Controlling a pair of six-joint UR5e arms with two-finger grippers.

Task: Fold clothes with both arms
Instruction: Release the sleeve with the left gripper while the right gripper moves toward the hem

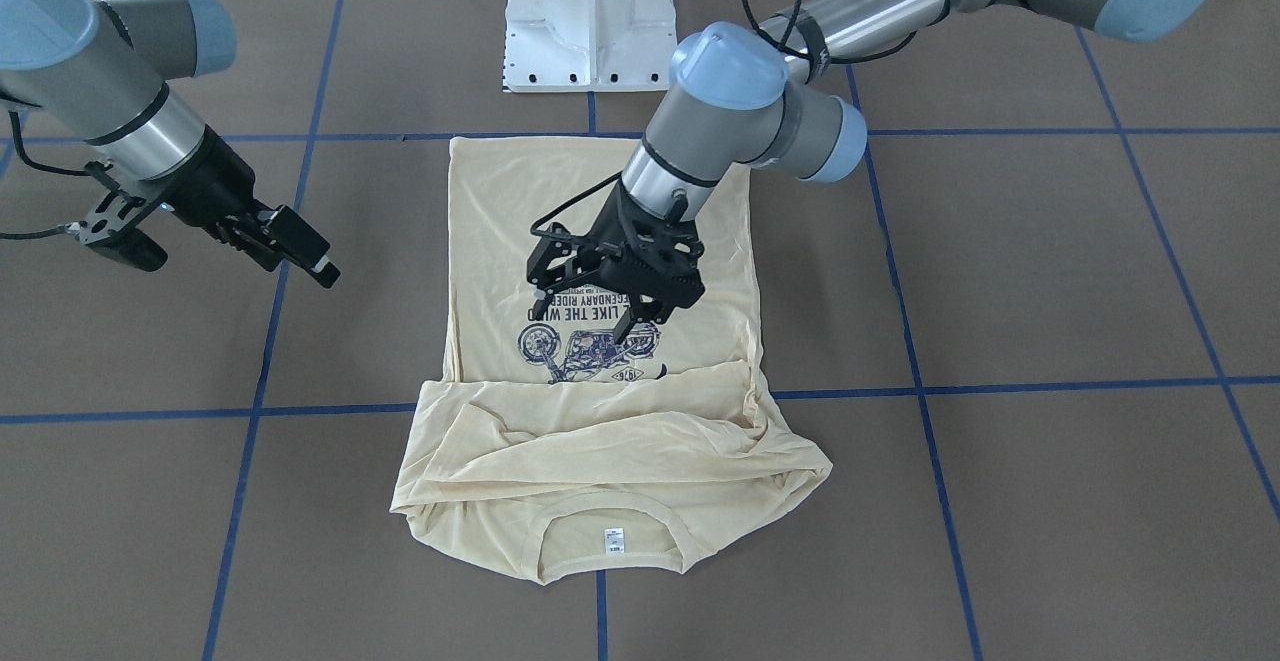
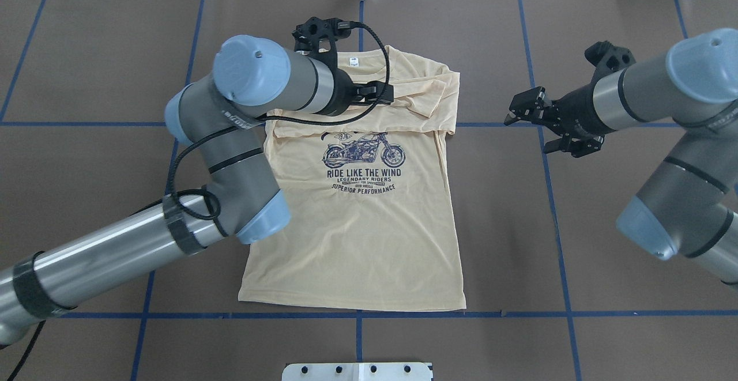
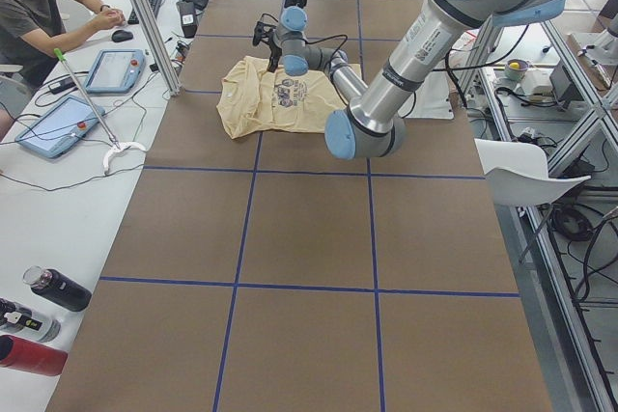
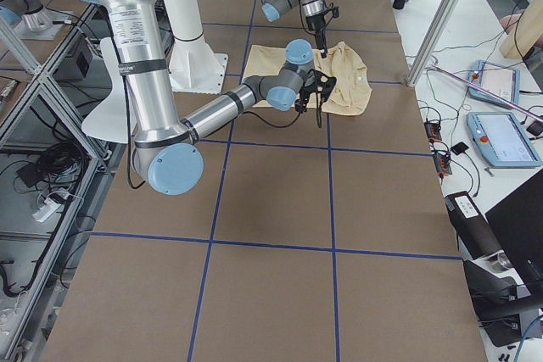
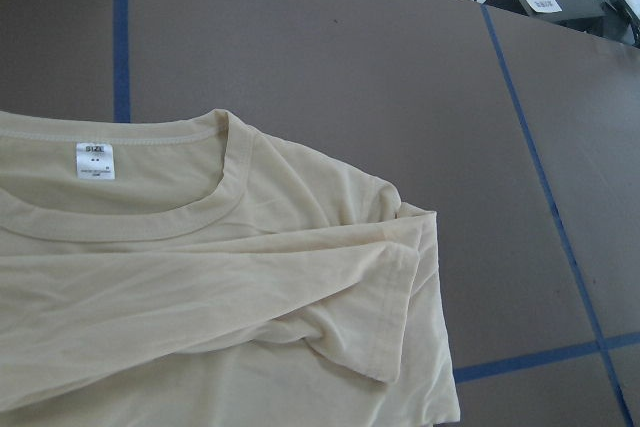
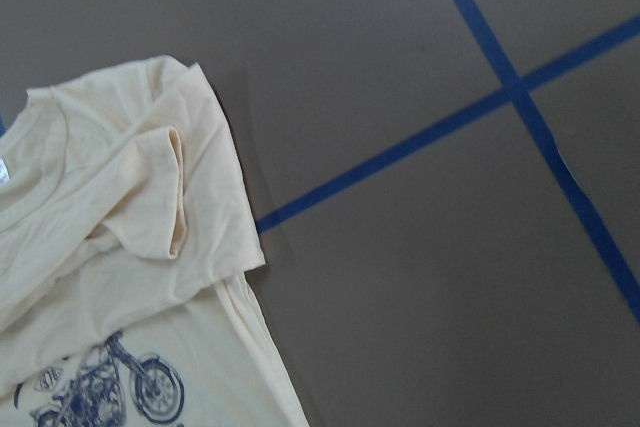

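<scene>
Brown board covers the table (image 2: 86,52), ruled into big squares by blue tape (image 2: 86,123); the T-shirt (image 2: 357,237) lies flat near the middle, print up, hem toward the white pedestal (image 1: 587,21) and collar toward the operators' side; both long sleeves are folded across the chest in a rumpled band (image 1: 600,431) that hides the top of the navy print (image 2: 363,162), but the motorcycle, "RIDE LIKE THE WIND" and "SUPERIOR PERFORMANCE" read clearly; the small neck label (image 1: 614,539) shows inside the collar. From overhead, the wrist of the left arm (image 2: 115,248) covers the shirt's shoulder on that side and most of its own claw; only the front-facing view shows the left gripper (image 1: 585,323) hanging over the print, fingers spread wide with nothing between them; the tips do not touch the cloth. The right gripper (image 2: 523,109) hangs over bare board near the shirt's other shoulder, apart from the cloth, parted and empty. Neither wrist view shows a finger; the left one looks down on collar, label and a folded cuff (image 5: 390,317); the right one shows a shoulder corner and the motorcycle's wheel (image 6: 155,392), the rest cut off at the frame's edge; in both side views shirt and claws are too small to judge, and a seated person (image 3: 39,7) is cropped at one corner.
</scene>
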